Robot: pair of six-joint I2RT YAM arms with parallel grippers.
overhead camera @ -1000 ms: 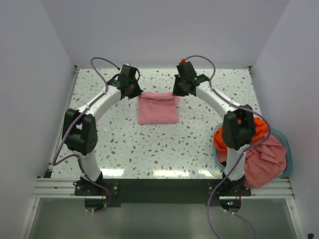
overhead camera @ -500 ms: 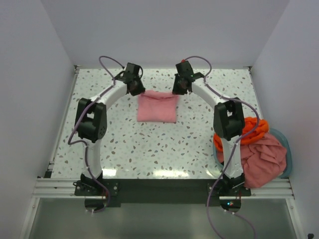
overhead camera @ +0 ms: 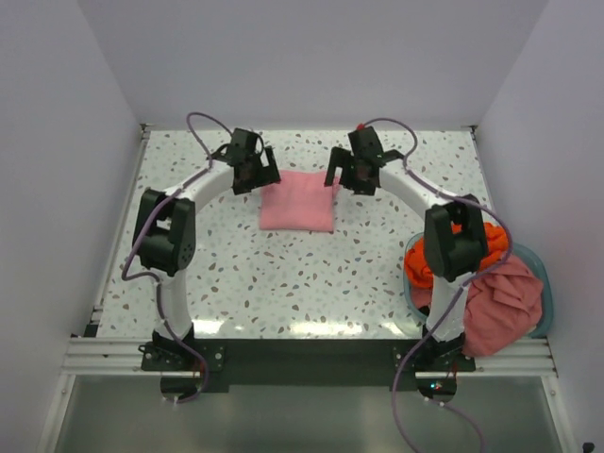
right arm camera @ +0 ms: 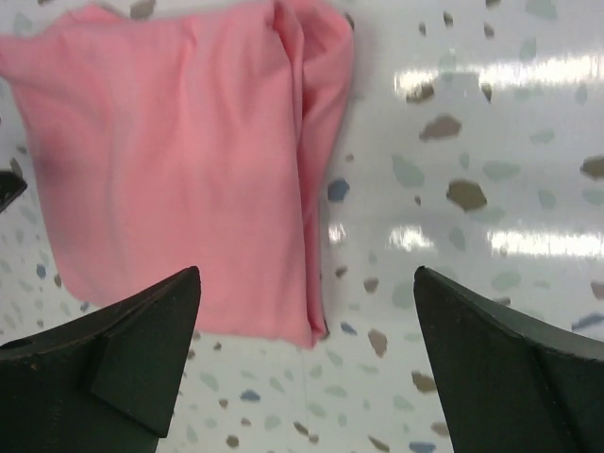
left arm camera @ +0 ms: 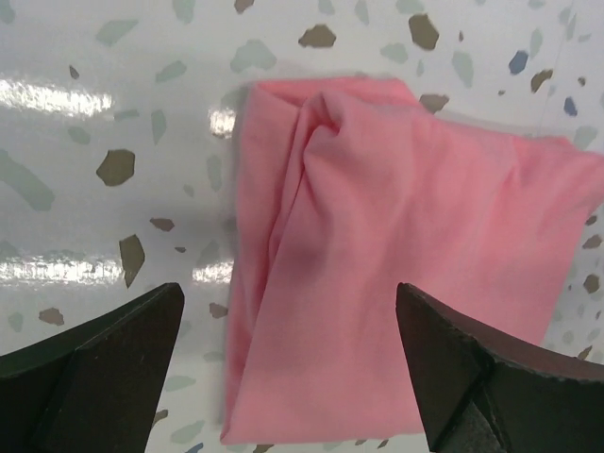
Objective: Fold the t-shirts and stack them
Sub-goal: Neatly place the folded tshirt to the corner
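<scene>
Left gripper (overhead camera: 260, 177): jaws spread wide, nothing held. In the top view it sits upper left of centre, right at the upper left corner of the light pink t-shirt (overhead camera: 297, 203). Contact with the cloth: can't tell from above.

Left wrist view: both jaws are in the bottom corners, far apart. The left one is over bare speckled table (overhead camera: 283, 283) and the right one overlaps the shirt's lower right part. Nothing is pinched between them. The shirt fills centre to right of that frame, with a raised crease running down near its left edge.

Light pink t-shirt: folded to a rough square, flat on the table, upper centre of the top view, between the two grippers. Edges are fairly straight, with slight puckers along the top edge.

Right gripper (overhead camera: 351, 181): jaws also wide apart, holding nothing. In the top view it's upper right of centre, at the shirt's upper right corner.

Right wrist view: jaws are in the bottom corners. The left one overlaps the shirt's lower edge and the right one is over bare table. The shirt takes the upper left of that frame, with a thick doubled fold along its right side.

Far right, lower half of the top view: pale teal basket (overhead camera: 545, 274), partly hidden behind the right arm (overhead camera: 453, 247). The orange-red t-shirt (overhead camera: 491, 236) is bunched at its upper left. The salmon-pink t-shirt (overhead camera: 505, 302) is heaped in it and spills over the lower rim. Neither is folded, and both are well apart from the folded one.
</scene>
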